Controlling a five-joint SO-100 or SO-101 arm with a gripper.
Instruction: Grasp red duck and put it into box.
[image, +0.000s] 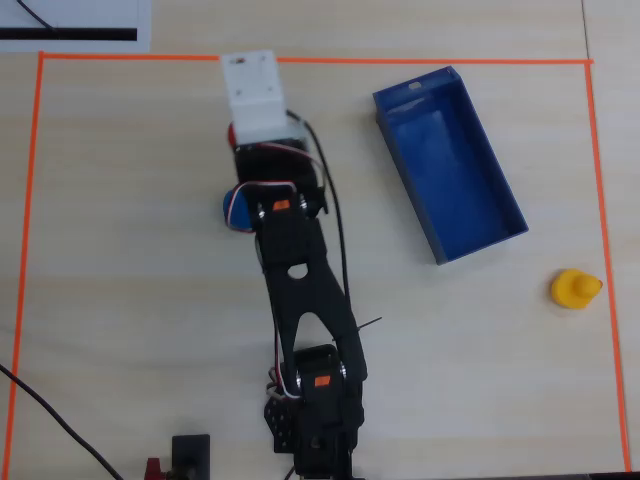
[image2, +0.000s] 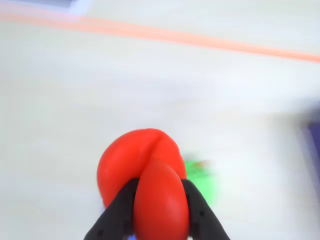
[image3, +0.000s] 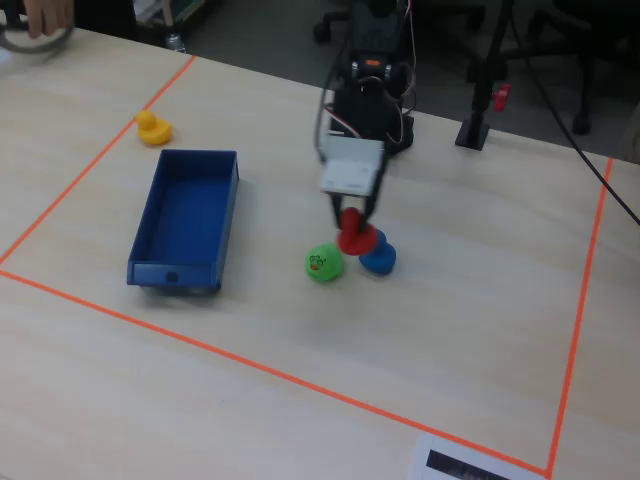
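- Gripping the red duck (image2: 145, 175), the gripper (image2: 159, 205) had its two black fingers (image2: 117, 212) clamped on the toy's lower part in the wrist view; the grasp looked done.
- The duck hung well above the table (image3: 480, 330), close beside the blue duck (image3: 379, 258) and near the green duck (image3: 323, 264).
- The box (image3: 150, 270) lay empty and well apart, so carrying and dropping remained.
- A yellow duck (image3: 152, 127) sat beyond the box.
- Orange tape (image3: 250, 365) framed the pale wooden table; office chairs (image3: 520, 30) stood behind.
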